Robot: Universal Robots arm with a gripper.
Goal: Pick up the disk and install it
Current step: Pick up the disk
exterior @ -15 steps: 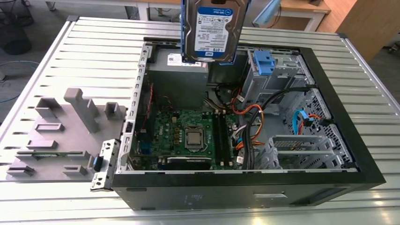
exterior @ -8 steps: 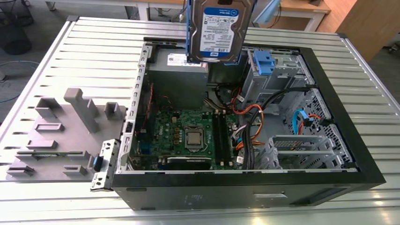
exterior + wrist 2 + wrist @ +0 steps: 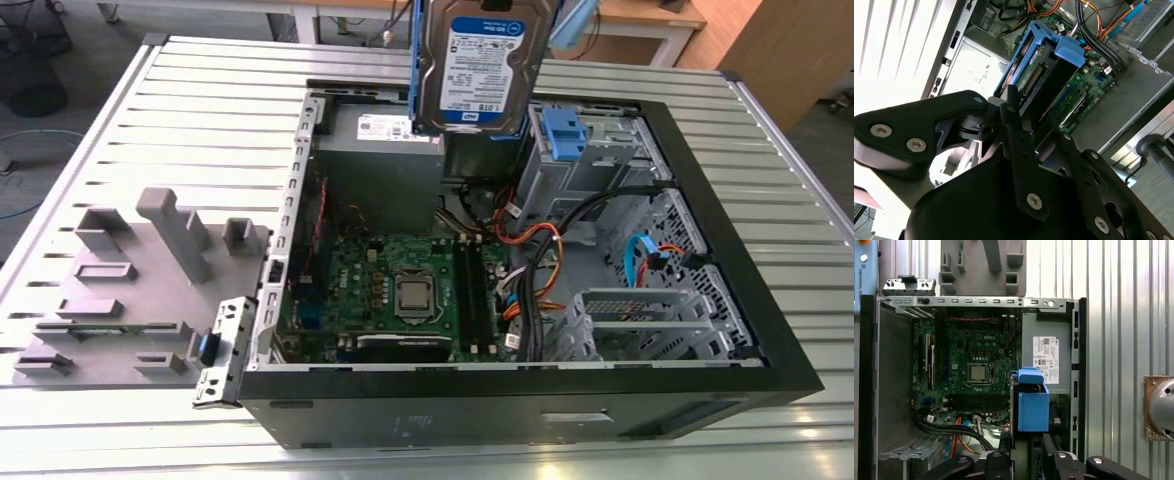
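My gripper (image 3: pixel 1026 450) has its jaws clamped on the hard drive (image 3: pixel 474 65), hanging upright above the open computer case (image 3: pixel 731 255). Pickup is done; installing it in the case is left.
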